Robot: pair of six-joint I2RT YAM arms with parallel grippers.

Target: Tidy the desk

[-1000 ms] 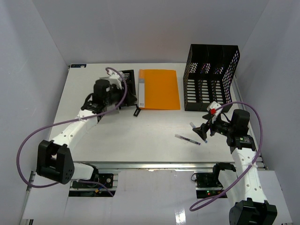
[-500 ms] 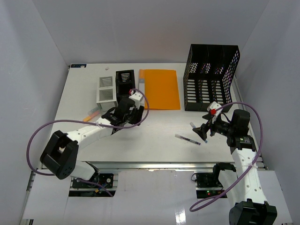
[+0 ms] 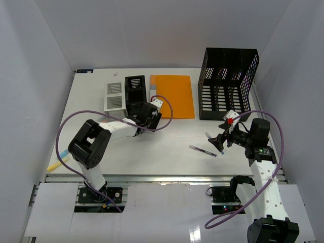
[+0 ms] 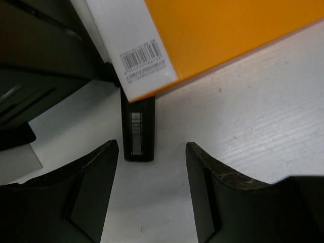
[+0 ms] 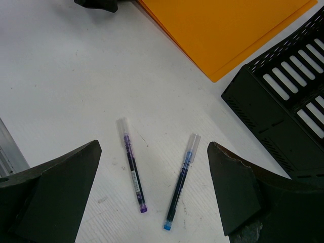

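1. While both arms reach over the white counter [image 3: 167, 152], the left tool [image 4: 152, 167] hangs released, jaws spread either side of a small black bar [image 4: 138, 132] whose far end slips under the near corner of an orange folder [image 4: 228, 30].
2. The right tool [image 5: 152, 167], also spread wide, hovers above a purple pen [image 5: 132, 172] and a blue pen [image 5: 180, 188], lying slightly apart.
3. A black file rack [image 3: 229, 83] stands by the counter's far right edge; bare surface separates pens from folder.
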